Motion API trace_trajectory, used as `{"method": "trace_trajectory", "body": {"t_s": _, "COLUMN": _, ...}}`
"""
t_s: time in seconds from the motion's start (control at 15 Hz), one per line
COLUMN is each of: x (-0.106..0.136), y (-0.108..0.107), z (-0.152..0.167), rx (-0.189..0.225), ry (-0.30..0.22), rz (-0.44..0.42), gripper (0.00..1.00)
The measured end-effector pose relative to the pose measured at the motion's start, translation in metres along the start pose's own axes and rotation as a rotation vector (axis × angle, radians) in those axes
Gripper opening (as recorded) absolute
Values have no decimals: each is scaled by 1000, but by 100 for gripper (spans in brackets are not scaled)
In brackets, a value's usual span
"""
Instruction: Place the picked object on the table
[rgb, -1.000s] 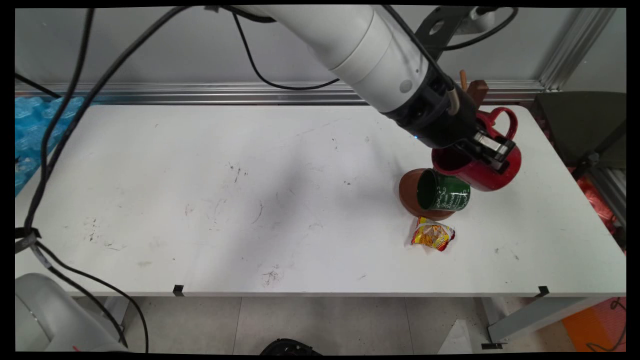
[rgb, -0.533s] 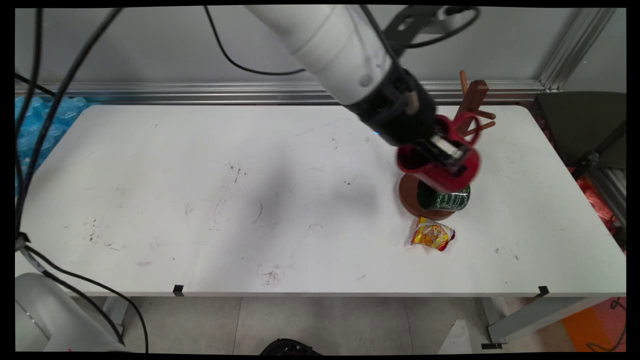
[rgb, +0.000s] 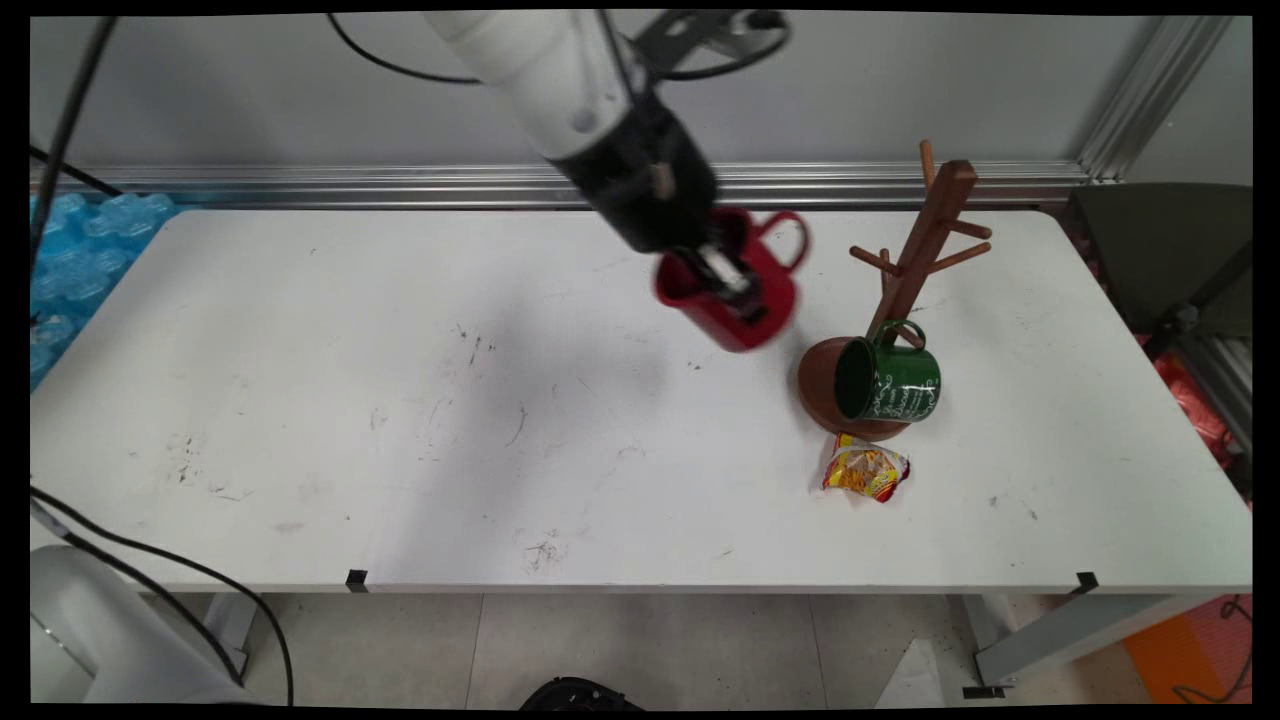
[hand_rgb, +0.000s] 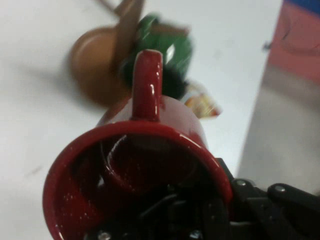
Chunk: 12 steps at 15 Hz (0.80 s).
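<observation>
**Red mug riding above the table's far middle**

The gripper (rgb: 733, 285) is pinching the red mug (rgb: 735, 290) by its rim wall, one finger inside, carrying it clear of the table (rgb: 400, 400). It is looking rigid, glossy, likely slippery and breakable; the rim grip is looking sound.

**Red mug filling the hand view**

Red mug (hand_rgb: 150, 165) is sitting close against gripper (hand_rgb: 170, 225), mouth facing camera, handle pointing up. One finger is reaching inside the rim, clamping the wall. Beyond it, blurred: green mug (hand_rgb: 165, 45) hanging on brown mug tree (hand_rgb: 95, 65), yellow snack packet (hand_rgb: 202, 102) lying on white table (hand_rgb: 35, 135).
</observation>
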Motion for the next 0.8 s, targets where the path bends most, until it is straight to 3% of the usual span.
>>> {"method": "trace_trajectory", "body": {"t_s": 0.47, "x": -26, "y": -61, "z": -36, "rx": 160, "ry": -160, "rz": 78, "gripper": 0}}
{"method": "trace_trajectory", "body": {"t_s": 0.8, "x": -37, "y": -91, "z": -41, "rx": 232, "ry": -241, "rz": 108, "gripper": 0}}
